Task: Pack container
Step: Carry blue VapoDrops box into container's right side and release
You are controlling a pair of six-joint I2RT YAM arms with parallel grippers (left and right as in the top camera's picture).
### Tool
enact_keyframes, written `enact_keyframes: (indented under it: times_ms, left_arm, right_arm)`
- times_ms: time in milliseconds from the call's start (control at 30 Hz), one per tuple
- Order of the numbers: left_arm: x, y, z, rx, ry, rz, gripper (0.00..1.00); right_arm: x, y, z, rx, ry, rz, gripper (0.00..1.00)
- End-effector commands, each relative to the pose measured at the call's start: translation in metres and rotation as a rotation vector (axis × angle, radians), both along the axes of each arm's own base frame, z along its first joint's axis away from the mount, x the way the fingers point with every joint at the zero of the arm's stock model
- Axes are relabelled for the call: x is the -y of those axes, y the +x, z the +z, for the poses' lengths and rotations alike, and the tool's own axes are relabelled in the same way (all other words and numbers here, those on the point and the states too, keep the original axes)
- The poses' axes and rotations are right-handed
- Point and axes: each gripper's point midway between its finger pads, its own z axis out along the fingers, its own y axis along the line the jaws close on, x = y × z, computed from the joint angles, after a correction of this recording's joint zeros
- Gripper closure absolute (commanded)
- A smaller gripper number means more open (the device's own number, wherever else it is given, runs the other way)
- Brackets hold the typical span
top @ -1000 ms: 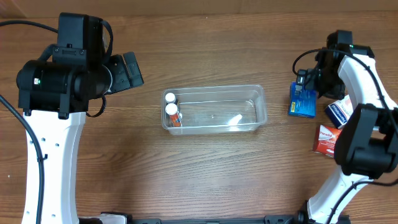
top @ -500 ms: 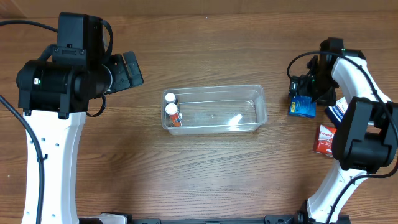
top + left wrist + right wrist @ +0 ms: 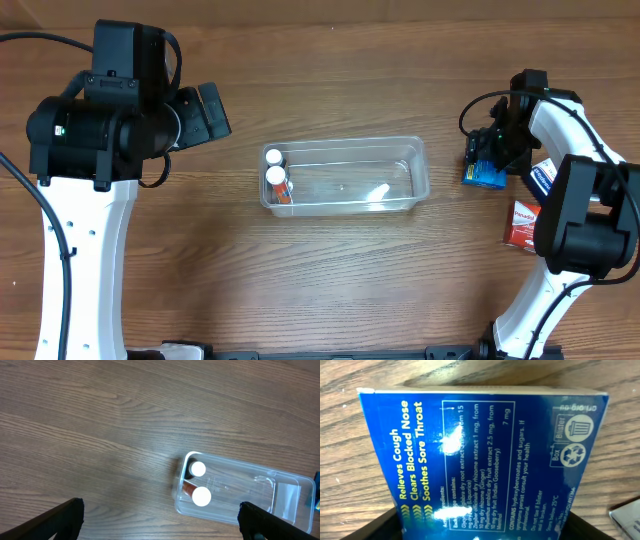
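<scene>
Right side of wood table (image 3: 330,290), nearest the arm bases: a red box (image 3: 520,226) lies flat, w/ a white-and-blue box (image 3: 543,181) just behind it. Next to those, the right gripper (image 3: 492,150) sits over a blue box (image 3: 485,174) of cough lozenges. The wrist cam shows the pack's printed face filling the shot, w/ dark fingers (image 3: 377,527) at both lower corners, one on either side of it. Jaws are spread about as wide as the pack; can't tell whether they press on it or only straddle it. The box appears to rest on the table.

Center of table, between the 2 arms and well apart from the boxes: the container (image 3: 420,180), long side running left-right. Two white-capped bottles (image 3: 277,180) stand inside at its left end, side by side.

Farther back on the left, the left gripper (image 3: 160,522) hangs above bare wood, off the tub's left end, jaws spread wide and holding nothing.
</scene>
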Motion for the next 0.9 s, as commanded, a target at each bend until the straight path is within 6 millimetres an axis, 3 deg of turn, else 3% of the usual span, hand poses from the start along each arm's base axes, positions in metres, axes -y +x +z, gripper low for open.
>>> enact_keyframes:
  times_ms: [0,133,200,300,433,467,533,667,733,867]
  left_arm:
    - [-0.003,0.0,0.002,0.004,0.003,0.01,0.0]
    - [-0.003,0.0,0.002,0.004,0.009,0.003,0.0]
    - [-0.003,0.0,0.002,0.004,0.021,-0.017,0.0]
    - [-0.003,0.0,0.002,0.004,0.023,-0.019,0.0]
    - [-0.003,0.0,0.002,0.004,0.027,-0.025,0.0]
    - [-0.003,0.0,0.002,0.004,0.027,-0.025,0.0]
    - [-0.003,0.0,0.002,0.004,0.026,-0.025,0.0]
    - [-0.003,0.0,0.002,0.003,0.026,-0.025,0.0]
    - [-0.003,-0.001,0.001,-0.001,0.027,-0.025,0.0]
    - [-0.003,-0.003,0.0,-0.012,0.028,-0.025,0.0]
  right_arm:
    - [-0.001,0.005,0.009,0.022,0.004,0.002,0.27]
    - [0.0,0.013,0.038,0.051,0.001,-0.024,0.31]
    - [-0.002,0.017,0.062,0.089,0.002,-0.02,0.3]
    - [-0.019,0.018,0.118,0.204,0.017,0.015,0.3]
    - [-0.063,0.001,0.184,0.341,0.03,0.118,0.3]
    - [-0.086,-0.01,0.203,0.376,0.038,0.173,0.3]
    - [-0.114,-0.022,0.219,0.402,0.065,0.182,0.3]
    - [-0.175,-0.044,0.222,0.378,0.129,0.216,0.29]
    - [-0.195,-0.05,0.211,0.358,0.139,0.243,0.29]
    - [-0.212,-0.058,0.174,0.321,0.128,0.238,0.29]
